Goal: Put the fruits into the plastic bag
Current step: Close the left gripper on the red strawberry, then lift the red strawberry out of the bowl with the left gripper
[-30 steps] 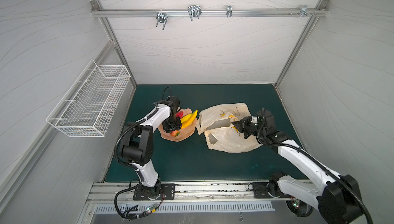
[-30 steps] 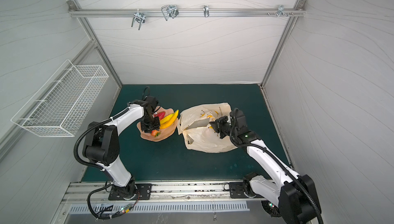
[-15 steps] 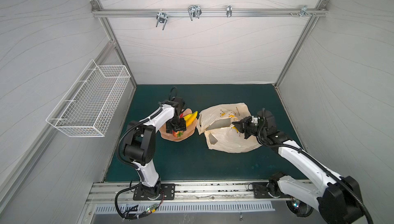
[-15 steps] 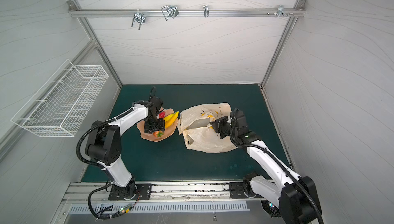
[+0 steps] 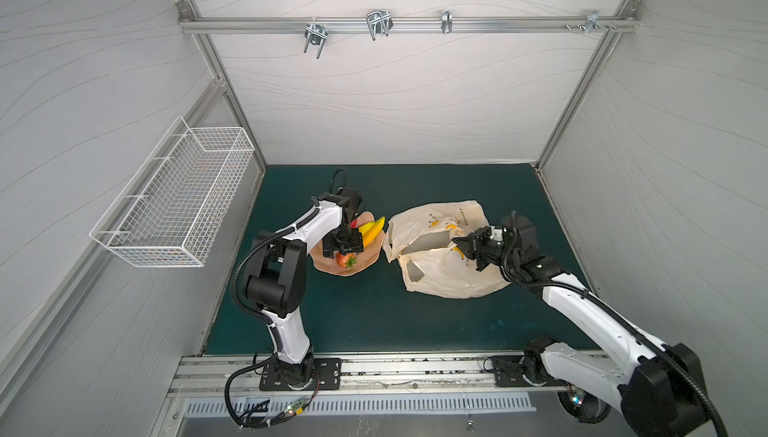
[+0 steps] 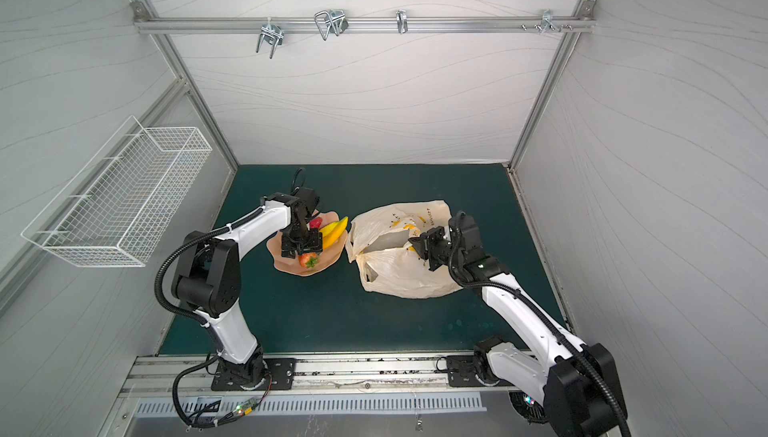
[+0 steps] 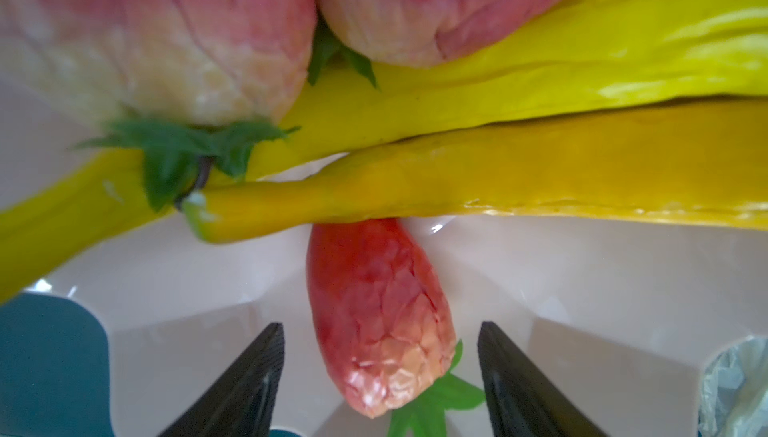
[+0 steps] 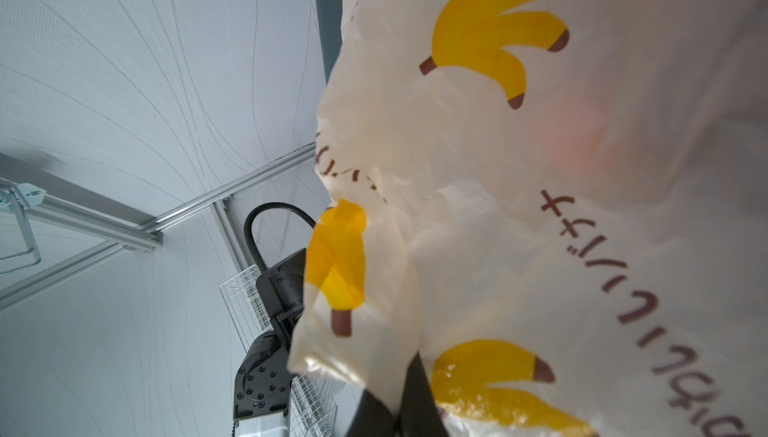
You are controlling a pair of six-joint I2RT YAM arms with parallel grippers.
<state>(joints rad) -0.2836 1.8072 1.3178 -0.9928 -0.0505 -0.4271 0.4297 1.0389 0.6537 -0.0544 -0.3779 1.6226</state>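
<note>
We see glossy, wrinkle-skinned toy fruits, a red strawberry (image 7: 374,314) tipped against two smooth yellow bananas (image 7: 519,173), lying in the wavy peach dish (image 5: 322,263). Our left fingers (image 7: 253,376) stand wide apart either side of the strawberry, holding nothing. Our right fingers (image 8: 411,406) are closed on the thin, crinkly banana-print bag (image 5: 444,281) on the green bench (image 5: 374,322).

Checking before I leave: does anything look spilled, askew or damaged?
Nothing stands out. The fruits sit in the dish, the open left gripper over a strawberry; the right gripper pinches the rim of the plastic bag.
</note>
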